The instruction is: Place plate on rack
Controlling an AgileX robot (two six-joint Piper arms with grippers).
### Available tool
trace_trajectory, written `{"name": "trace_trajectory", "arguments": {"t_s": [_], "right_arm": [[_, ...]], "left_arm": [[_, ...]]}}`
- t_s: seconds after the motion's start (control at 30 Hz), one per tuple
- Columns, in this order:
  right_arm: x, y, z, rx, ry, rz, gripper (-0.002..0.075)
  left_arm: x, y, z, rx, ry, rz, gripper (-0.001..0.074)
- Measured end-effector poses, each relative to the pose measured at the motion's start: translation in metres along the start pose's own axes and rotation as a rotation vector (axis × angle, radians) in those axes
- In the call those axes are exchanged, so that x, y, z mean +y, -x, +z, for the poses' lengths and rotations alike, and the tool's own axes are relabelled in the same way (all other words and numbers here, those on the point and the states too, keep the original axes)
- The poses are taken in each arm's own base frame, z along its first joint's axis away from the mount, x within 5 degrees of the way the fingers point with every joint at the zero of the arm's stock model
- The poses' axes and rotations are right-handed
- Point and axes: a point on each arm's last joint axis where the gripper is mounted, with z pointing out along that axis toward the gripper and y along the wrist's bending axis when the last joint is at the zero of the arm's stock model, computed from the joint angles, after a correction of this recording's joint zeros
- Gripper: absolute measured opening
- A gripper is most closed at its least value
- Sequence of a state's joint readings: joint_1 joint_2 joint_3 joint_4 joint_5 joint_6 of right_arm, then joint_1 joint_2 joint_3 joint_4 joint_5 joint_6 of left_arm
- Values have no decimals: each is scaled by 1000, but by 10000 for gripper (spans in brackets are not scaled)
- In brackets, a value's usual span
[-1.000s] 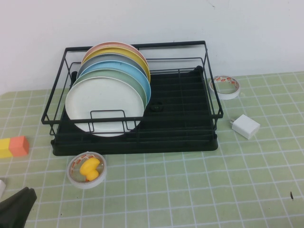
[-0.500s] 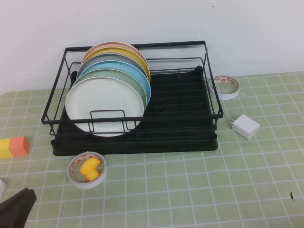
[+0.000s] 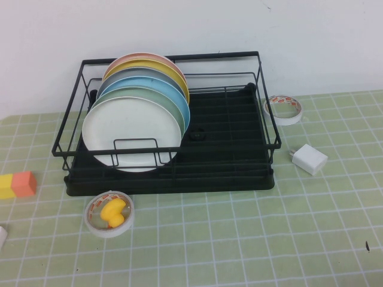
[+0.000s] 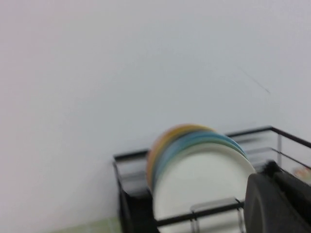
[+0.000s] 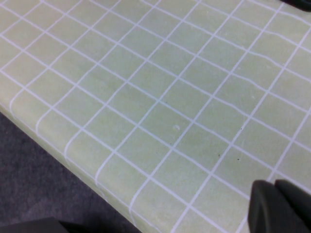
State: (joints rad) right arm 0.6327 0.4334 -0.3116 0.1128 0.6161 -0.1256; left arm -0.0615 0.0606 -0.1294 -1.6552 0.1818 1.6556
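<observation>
High view: the white plate (image 3: 133,128) stands upright in the front slot of the rack (image 3: 230,149), toward its left end, ahead of mint, blue, yellow and pink plates; the dark left arm that showed at the table's near left corner a moment ago has gone from sight, so the placing looks done (neither arm shows here); a tape roll holding a yellow duck (image 3: 109,213) lies before the rack, a charger (image 3: 309,159) and another tape roll (image 3: 283,109) off its right end; nothing obstructs. Left wrist view: the left gripper (image 4: 286,194), fingers together and empty, faces the racked plates. Right wrist view: the right gripper (image 5: 281,206), fingers together and empty, hangs over the cloth's edge.
</observation>
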Motion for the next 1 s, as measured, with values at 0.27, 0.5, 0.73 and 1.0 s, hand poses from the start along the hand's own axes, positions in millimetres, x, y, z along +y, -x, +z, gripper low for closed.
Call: {"name": "trace_trajectory", "arguments": {"t_s": [0.27,0.5,0.73,1.0], "right_arm": [[0,0,0,-6,2,3,-1],[0,0,-1,-8,3,3,-1],[0,0,-1,-8,3,3,-1],[0,0,-1,-8,4,4,-1]], "left_arm": [[12,-15,-8,-4,149,-8,0],[19,-36,-9,57,231,-57,0],[23,-41,-10,71,277,-88,0],[18,-46,-9,58,224,-137,0]]}}
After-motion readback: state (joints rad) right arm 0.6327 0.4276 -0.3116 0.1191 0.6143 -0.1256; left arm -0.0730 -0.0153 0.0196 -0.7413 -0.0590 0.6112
